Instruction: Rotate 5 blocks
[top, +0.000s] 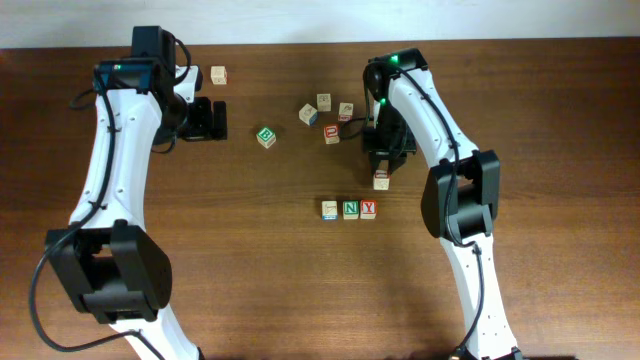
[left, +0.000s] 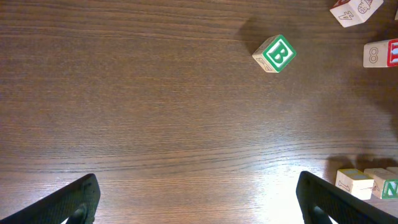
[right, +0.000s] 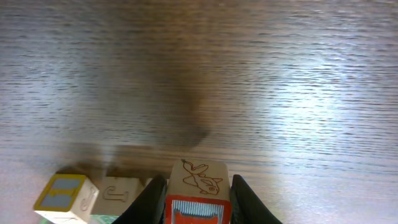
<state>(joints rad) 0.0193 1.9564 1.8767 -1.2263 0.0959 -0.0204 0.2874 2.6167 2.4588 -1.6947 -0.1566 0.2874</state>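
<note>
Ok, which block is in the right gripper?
The block with the fish drawing and a red-edged face; it alone is clamped in the right gripper.

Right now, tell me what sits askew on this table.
The green B cube lies alone, turned diagonal, unlike the straight row of three. Four loose cubes beyond the row sit at mixed angles. The fish block is clamped between the right fingers, not yet in line.
</note>
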